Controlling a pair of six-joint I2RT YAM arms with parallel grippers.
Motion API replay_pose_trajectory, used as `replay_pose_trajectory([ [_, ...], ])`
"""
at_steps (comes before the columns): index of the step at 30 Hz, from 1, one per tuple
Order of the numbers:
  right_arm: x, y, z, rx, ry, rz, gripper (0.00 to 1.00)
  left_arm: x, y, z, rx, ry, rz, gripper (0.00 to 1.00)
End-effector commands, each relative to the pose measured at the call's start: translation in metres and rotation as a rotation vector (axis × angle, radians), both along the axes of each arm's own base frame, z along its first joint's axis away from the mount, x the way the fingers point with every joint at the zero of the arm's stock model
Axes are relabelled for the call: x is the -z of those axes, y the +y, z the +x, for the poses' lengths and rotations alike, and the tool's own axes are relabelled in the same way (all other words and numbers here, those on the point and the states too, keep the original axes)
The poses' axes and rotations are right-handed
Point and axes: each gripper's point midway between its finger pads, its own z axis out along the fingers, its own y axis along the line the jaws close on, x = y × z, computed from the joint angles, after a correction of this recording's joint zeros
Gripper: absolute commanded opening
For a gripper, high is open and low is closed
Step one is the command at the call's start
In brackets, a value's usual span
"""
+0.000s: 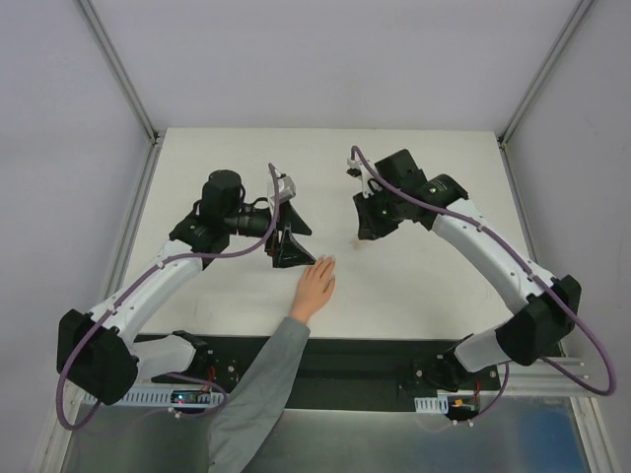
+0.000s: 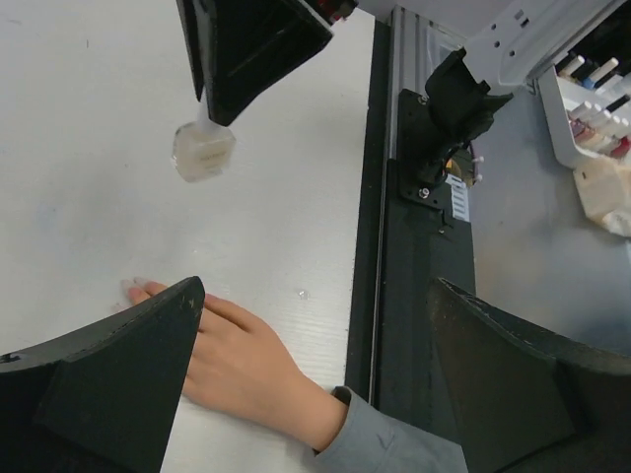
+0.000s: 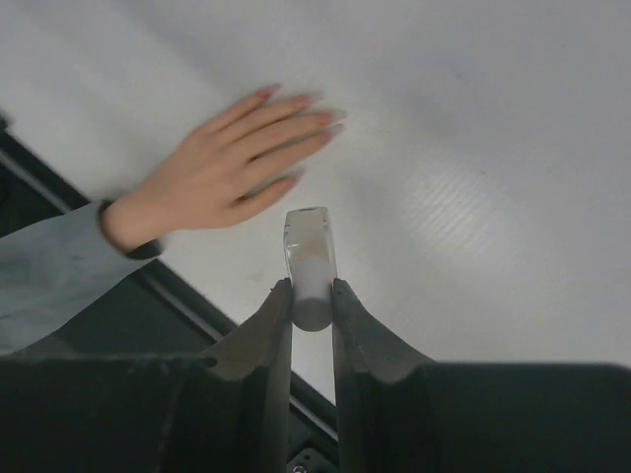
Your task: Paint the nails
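Observation:
A pale hand with a grey sleeve lies flat on the white table, fingers pointing away from the arm bases. Its nails look pinkish in the right wrist view. My right gripper is shut on a small translucent whitish bottle, held above the table just right of the hand. The bottle also shows in the left wrist view. My left gripper is open wide and empty above the hand; its left finger hides some of the fingertips.
A black mounting rail runs along the table's near edge. A white rack of polish bottles stands beyond it, off the table. Cage posts rise at the back corners.

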Motion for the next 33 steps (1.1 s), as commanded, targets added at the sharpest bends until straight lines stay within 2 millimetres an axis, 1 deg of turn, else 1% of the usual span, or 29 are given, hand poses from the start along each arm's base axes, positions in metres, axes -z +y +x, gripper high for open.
replay_pose_trajectory([
  [1,-0.064,0.025,-0.054,-0.147,0.024,0.172,0.00,-0.021,0.004,-0.008,0.068,-0.266,-0.059,0.95],
  [3,-0.078,0.033,-0.065,-0.189,0.019,0.221,0.00,-0.023,0.003,-0.012,0.102,-0.266,-0.072,0.93],
  [4,-0.090,0.040,-0.071,-0.220,0.017,0.265,0.00,-0.024,0.003,-0.018,0.140,-0.271,-0.089,0.92],
  [6,-0.105,0.049,-0.079,-0.256,0.004,0.320,0.00,-0.023,0.003,-0.023,0.176,-0.266,-0.101,0.88],
  [7,-0.113,0.055,-0.085,-0.284,0.010,0.357,0.00,-0.023,0.003,-0.030,0.219,-0.256,-0.118,0.86],
  [9,-0.121,0.064,-0.092,-0.325,0.014,0.400,0.00,-0.020,0.003,-0.031,0.236,-0.247,-0.121,0.78],
  [10,-0.126,0.069,-0.095,-0.344,0.017,0.419,0.00,-0.019,0.002,-0.031,0.241,-0.241,-0.122,0.76],
  [11,-0.128,0.071,-0.095,-0.350,0.014,0.425,0.00,-0.022,0.002,-0.032,0.252,-0.242,-0.129,0.72],
  [13,-0.130,0.076,-0.095,-0.366,0.018,0.432,0.00,-0.022,0.002,-0.033,0.263,-0.228,-0.133,0.71],
  [14,-0.135,0.078,-0.094,-0.371,0.007,0.440,0.00,-0.025,0.001,-0.034,0.269,-0.231,-0.139,0.69],
  [15,-0.134,0.081,-0.093,-0.374,0.016,0.438,0.00,-0.025,0.001,-0.033,0.269,-0.225,-0.139,0.66],
  [17,-0.141,0.087,-0.094,-0.393,0.003,0.455,0.00,-0.023,0.001,-0.032,0.266,-0.212,-0.135,0.64],
  [18,-0.143,0.089,-0.094,-0.394,0.001,0.460,0.01,-0.022,0.000,-0.032,0.263,-0.211,-0.134,0.61],
  [19,-0.144,0.090,-0.094,-0.397,-0.002,0.464,0.00,-0.022,0.000,-0.031,0.263,-0.209,-0.134,0.59],
  [26,-0.141,0.100,-0.088,-0.396,0.000,0.466,0.00,-0.025,0.001,-0.035,0.280,-0.202,-0.146,0.54],
  [31,-0.143,0.104,-0.085,-0.399,0.002,0.463,0.01,-0.024,0.000,-0.036,0.289,-0.187,-0.147,0.51],
  [33,-0.139,0.106,-0.084,-0.407,0.009,0.451,0.00,-0.026,0.000,-0.037,0.294,-0.184,-0.150,0.47],
])
